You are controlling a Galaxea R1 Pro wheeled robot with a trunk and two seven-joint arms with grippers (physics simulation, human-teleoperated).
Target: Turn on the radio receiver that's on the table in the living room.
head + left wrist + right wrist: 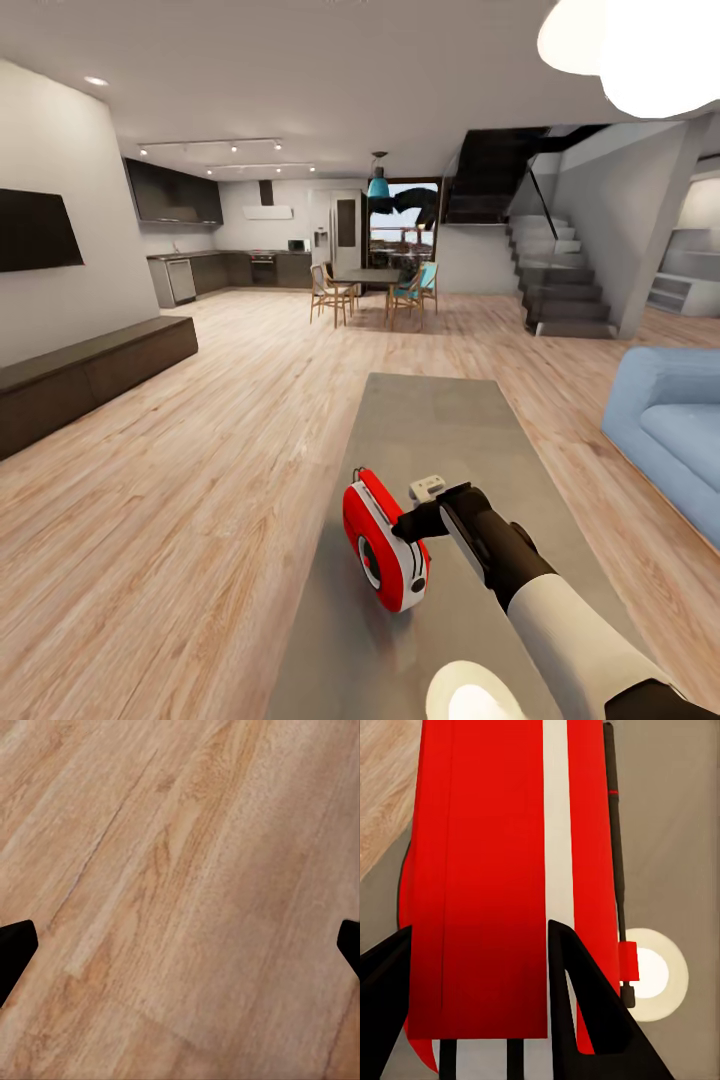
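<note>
Radio (385,545) held up above the worktop's (440,420) left part, toward its near end, long axis running along the worktop. Right gripper (480,975) reaching from the right, jaws clamped on the red body. Left gripper (180,945) hanging open over floor (180,855), well away.

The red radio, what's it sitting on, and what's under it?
The radio receiver isn't sitting on anything; the right gripper holds it above the grey table. The tabletop directly beneath it is bare; wood floor surrounds the table.
</note>
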